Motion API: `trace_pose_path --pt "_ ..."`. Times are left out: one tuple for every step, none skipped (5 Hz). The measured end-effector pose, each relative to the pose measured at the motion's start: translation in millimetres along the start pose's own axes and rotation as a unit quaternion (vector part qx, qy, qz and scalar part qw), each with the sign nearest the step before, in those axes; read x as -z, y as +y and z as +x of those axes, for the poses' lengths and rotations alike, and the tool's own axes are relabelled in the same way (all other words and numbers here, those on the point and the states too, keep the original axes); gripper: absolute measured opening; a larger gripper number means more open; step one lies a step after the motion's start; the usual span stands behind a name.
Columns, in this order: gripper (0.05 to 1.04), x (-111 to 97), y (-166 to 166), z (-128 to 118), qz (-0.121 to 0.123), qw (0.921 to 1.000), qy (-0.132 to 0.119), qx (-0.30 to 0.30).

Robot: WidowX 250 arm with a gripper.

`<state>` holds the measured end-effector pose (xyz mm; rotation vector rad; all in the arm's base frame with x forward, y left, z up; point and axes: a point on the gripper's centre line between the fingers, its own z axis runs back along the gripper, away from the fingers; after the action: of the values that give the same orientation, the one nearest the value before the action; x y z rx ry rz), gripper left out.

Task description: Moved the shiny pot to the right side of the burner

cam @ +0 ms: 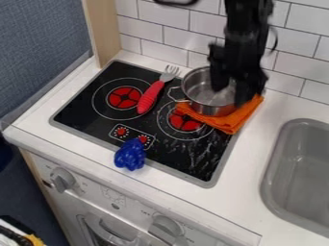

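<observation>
Toy stove (77, 109), arranged for a rightward pot shift.
Nearest me, well before the gripper (233, 92), lies a blue toy (131, 154); then the burner (185, 122); beneath the gripper, an orange cloth (230, 126) under the shiny pot (207, 108). The gripper hangs at its right side, probably to use the rim; whether clamped, I cannot tell.

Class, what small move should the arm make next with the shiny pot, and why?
Probably to open and lift up away from the shiny pot, leaving it where it is: the gripper is at its right side, and from this view the pot overlaps part of the right-hand burner, with an orange cloth against its base.
</observation>
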<state>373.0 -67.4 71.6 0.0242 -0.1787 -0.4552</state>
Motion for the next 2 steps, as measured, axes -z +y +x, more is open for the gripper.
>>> trace_pose_path --pt "1.011 -29.7 5.5 -10.4 0.022 0.9971 -0.012 -0.071" --pt "1.007 -37.9 8.9 -23.3 0.024 0.9912 -0.007 -0.13"
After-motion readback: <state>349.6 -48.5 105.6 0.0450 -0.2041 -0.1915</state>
